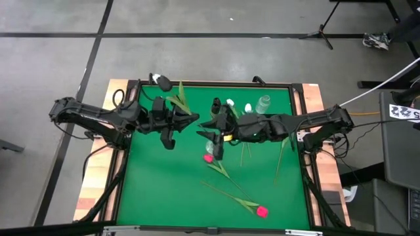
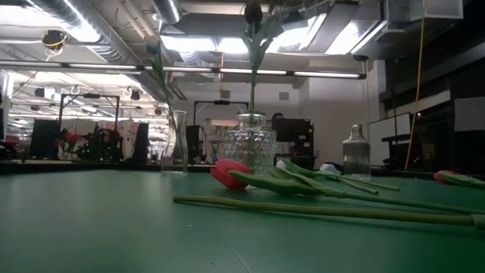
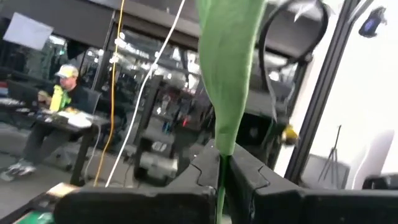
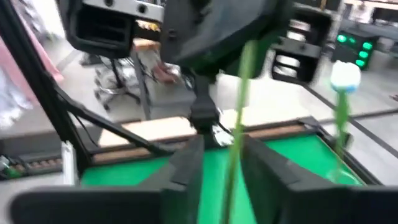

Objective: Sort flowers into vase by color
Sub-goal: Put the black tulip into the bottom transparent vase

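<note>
A green table (image 1: 164, 190) sits on a grey concrete floor; behind it, a workshop with a seated person (image 3: 53, 118). Mid-frame, the left gripper (image 1: 186, 118) is clamped on a tulip stem (image 3: 222, 180) standing upright, and the right gripper (image 1: 216, 134) is opening around another stem (image 4: 239, 118). Two pink-red tulips (image 1: 209, 158) lie flat, stems running diagonally toward lower right. Glass vases (image 2: 251, 144) stand along the upper centre.
</note>
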